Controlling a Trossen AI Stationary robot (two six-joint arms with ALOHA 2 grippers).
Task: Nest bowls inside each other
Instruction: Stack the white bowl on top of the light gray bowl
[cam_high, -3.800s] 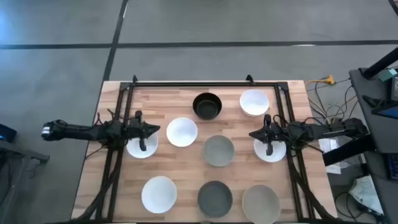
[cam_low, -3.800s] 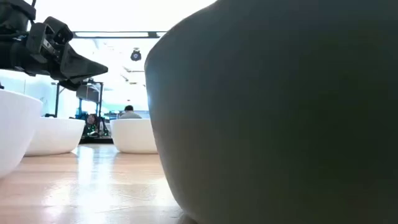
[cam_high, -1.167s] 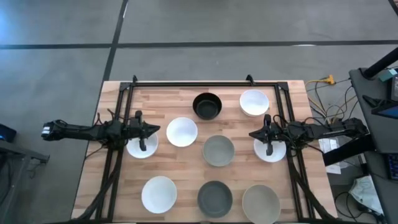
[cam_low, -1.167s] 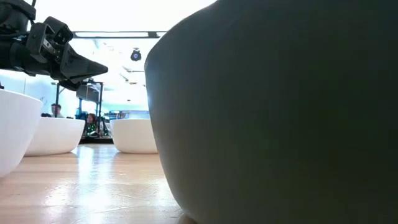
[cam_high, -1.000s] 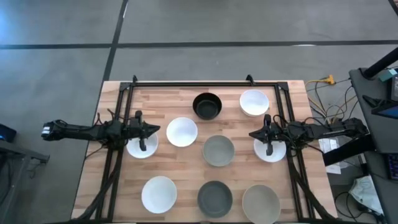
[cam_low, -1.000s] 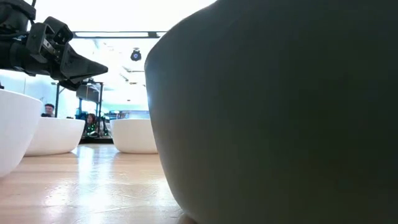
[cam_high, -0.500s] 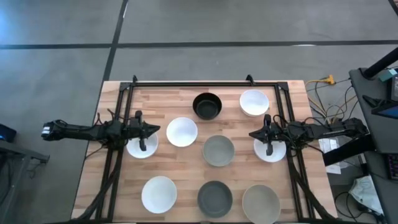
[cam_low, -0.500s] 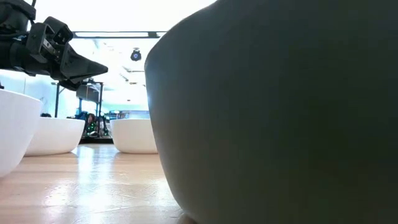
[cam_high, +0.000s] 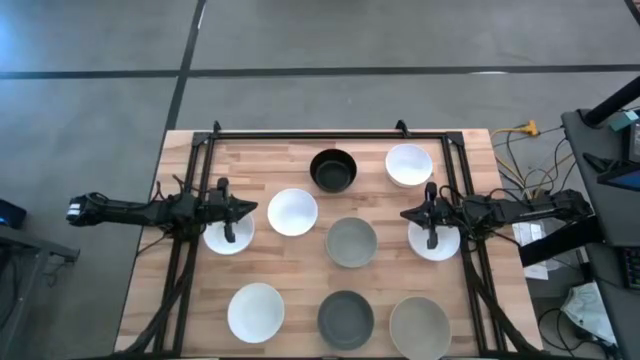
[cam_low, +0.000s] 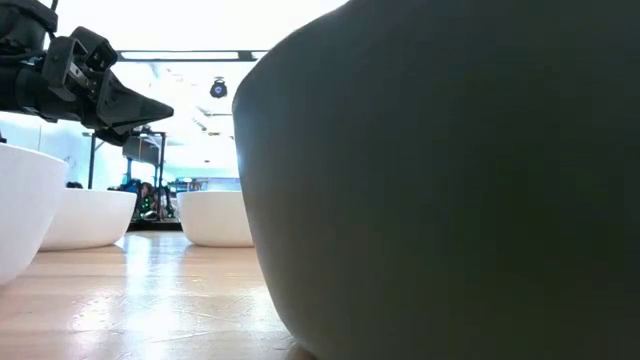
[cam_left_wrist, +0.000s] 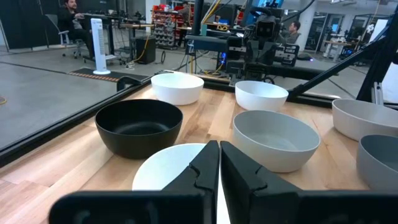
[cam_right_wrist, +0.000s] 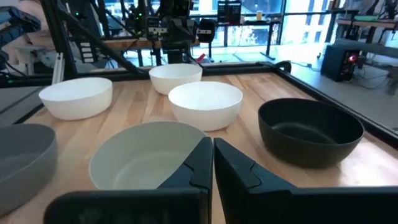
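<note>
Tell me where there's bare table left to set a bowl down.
Bare wood shows at the far left corner, between the frame, the black bowl and the left gripper. A smaller patch lies between the near-left white bowl and the pale green middle bowl. The right side is crowded.
</note>
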